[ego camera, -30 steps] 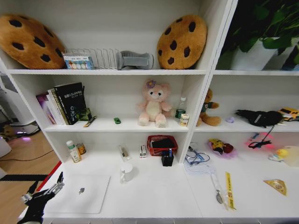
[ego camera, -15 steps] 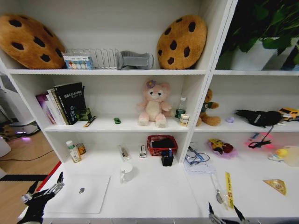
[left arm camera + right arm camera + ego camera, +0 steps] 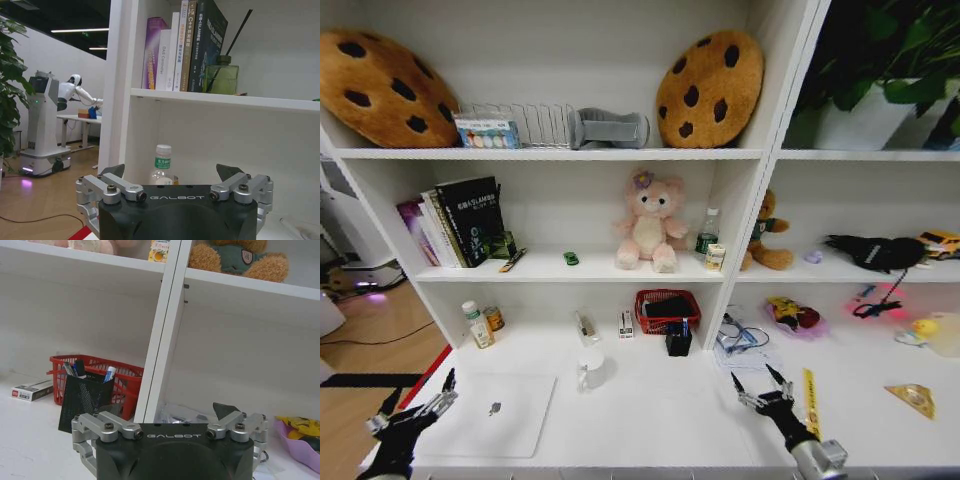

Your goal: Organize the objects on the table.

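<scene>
A closed silver laptop (image 3: 490,412) lies at the front left of the white table (image 3: 650,410). My left gripper (image 3: 415,405) hangs open just off the laptop's left edge, holding nothing. A white mug (image 3: 590,370) stands right of the laptop. Behind it are a black pen holder (image 3: 678,342) with pens and a red basket (image 3: 667,308). My right gripper (image 3: 756,380) is open and empty above the table, right of the middle, close to a yellow strip (image 3: 810,405). From the right wrist, that gripper (image 3: 167,410) faces the pen holder (image 3: 82,395). A small jar (image 3: 495,318) stands at the back left.
A white bottle (image 3: 475,325) stands beside the jar, and the left wrist view shows this bottle (image 3: 161,167) ahead. The shelf upright (image 3: 720,300) splits the desk into two bays. Cables (image 3: 740,340), a spoon (image 3: 787,418) and a yellow wedge (image 3: 910,398) lie in the right bay. Plush toys and books fill the shelves above.
My right arm has come up from the bottom edge and reached forward over the table beside the yellow strip. The left arm has not moved.
</scene>
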### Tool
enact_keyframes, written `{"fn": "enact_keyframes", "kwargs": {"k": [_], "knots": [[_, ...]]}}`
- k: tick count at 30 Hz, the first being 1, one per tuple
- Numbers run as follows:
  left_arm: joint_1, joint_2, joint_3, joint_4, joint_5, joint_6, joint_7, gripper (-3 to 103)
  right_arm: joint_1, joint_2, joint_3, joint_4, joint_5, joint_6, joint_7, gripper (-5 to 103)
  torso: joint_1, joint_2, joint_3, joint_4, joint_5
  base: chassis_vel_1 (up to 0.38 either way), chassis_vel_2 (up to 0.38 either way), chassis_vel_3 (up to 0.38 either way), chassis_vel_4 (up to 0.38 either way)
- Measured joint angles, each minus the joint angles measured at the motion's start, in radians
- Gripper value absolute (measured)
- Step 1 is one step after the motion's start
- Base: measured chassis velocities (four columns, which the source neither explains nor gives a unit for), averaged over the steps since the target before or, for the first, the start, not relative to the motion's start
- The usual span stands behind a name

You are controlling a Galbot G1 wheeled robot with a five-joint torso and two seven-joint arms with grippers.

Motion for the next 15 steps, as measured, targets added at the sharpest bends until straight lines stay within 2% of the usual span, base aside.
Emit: {"fn": "enact_keyframes", "kwargs": {"k": [8,15], "knots": [[0.0,0.0,0.0,0.0,0.0,0.0,0.0,100,0.019,0.016,0.008,-0.007,0.011,0.006,0.006,100,0.0,0.0,0.0,-0.0001,-0.0003,-0.004,-0.007,0.007,0.004],[0.0,0.0,0.0,0.0,0.0,0.0,0.0,100,0.016,0.023,0.02,-0.005,0.018,0.006,0.022,100,0.0,0.0,0.0,0.0,-0.0001,-0.106,-0.113,0.1,0.115]]}}
